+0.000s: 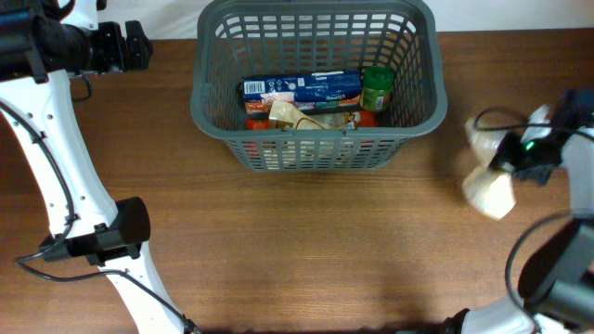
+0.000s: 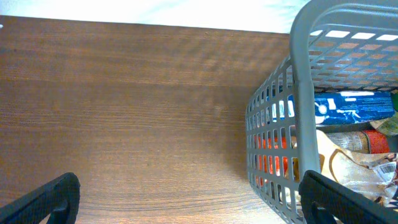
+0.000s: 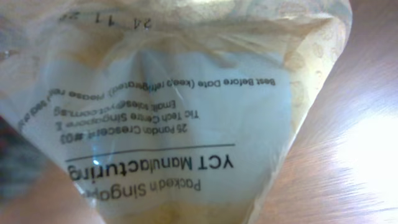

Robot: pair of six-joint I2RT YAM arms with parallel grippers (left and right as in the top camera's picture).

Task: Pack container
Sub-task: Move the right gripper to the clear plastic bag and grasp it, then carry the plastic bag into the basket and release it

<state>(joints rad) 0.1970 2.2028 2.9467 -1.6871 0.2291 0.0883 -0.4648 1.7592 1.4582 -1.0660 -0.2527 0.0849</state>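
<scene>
Surface: brown wood-grain table (image 1: 306,241), matte. A plain white backdrop (image 1: 501,14) runs along its far edge, behind the container.

Container (image 1: 316,153): one, grey, slotted lattice walls, thick rim. It stands upright with its mouth up, at the far middle of the table and close to the backdrop. In the overhead view its long axis runs left to right, parallel to the table's far edge.

Inside the container:
- one blue box (image 1: 302,88), lying along the long axis
- one green-lidded jar (image 1: 377,85), just right of the box
- one tan packet (image 1: 297,116), on the near side of the box
- red packaging (image 1: 258,121) beneath; the number of pieces cannot be told

Left end effector (image 1: 141,44): left of the container, near its far corner and not touching it. It is released, with the dark fingers (image 2: 50,199) spread wide and nothing between them.

Right end effector (image 1: 520,153): well right of the container, low over the table. It is clenched on one clear pouch (image 1: 489,192) of pale contents, which bulges to either side of the grip. The pouch fills the right wrist view, and its printed label reads upside down.
</scene>
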